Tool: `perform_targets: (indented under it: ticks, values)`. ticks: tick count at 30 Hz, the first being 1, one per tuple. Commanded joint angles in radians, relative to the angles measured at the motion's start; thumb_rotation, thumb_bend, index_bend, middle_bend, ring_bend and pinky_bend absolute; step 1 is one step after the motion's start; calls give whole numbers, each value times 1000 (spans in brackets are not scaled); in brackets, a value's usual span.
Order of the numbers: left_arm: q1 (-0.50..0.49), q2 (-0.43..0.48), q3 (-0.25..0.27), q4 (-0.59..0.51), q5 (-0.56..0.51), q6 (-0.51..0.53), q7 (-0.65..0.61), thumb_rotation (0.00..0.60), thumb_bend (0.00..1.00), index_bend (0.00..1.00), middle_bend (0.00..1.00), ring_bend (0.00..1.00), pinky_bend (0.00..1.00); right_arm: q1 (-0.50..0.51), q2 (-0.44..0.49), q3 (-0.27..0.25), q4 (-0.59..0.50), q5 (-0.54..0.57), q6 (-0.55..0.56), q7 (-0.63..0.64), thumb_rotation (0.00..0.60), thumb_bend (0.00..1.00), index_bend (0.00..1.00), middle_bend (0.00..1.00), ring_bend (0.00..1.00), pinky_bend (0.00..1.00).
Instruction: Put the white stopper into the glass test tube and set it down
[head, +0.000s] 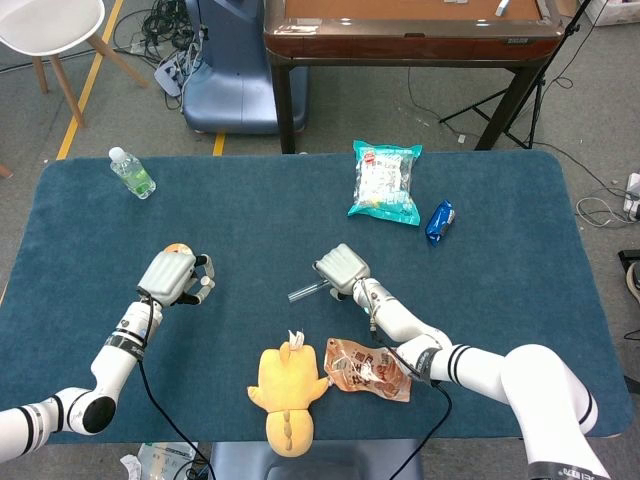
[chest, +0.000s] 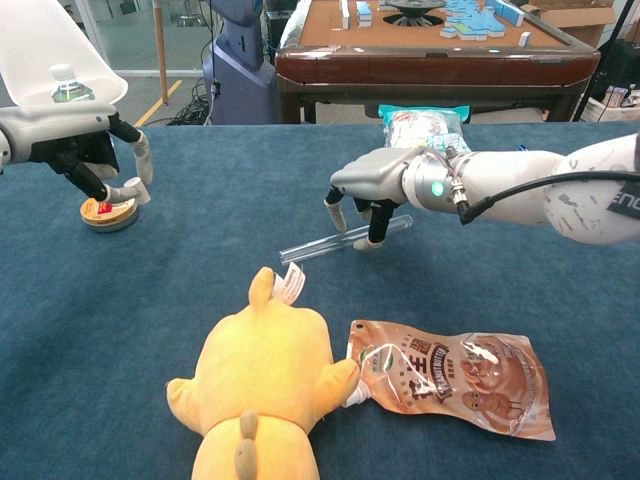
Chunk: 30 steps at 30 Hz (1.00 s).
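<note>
Chest view showed the right hand (chest: 372, 190) arched over the tube (chest: 345, 238), which lay on the table (chest: 150, 330) above the duck (chest: 262, 385), fingertips on it; whether it was gripped I could not tell. The left hand (chest: 85, 150) pinched the stopper (chest: 134, 190) over a tin (chest: 108, 213).

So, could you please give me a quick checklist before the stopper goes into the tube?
1. Stopper pinched in left hand: ok.
2. Tube under right hand, fingers around it: ok.
3. Tube lifted off table: not yet.
4. Stopper lined up with tube mouth: not ok, hands far apart.
5. Tube's open end clear of plush toy: ok.
</note>
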Motion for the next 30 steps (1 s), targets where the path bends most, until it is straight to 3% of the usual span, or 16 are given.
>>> perform_targets:
  ticks: [1,23,30]
  values:
    - [2,-2,0,6,3,-1,-4,600,350,501,1000,1000,1000,9,-12,-5,19,7,-7,3,600,324,417,956,1000,1000]
    - [13,-5,2,15,15,-4,-20,600,350,501,1000,1000,1000,22,-55,-32,74,49,11,-17,600,367,496,957,1000,1000]
    - [19,5,-5,11,19,5,-28,600,351,501,1000,1000,1000,10,-47,-16,52,52,46,0,600,412,580,958,1000,1000]
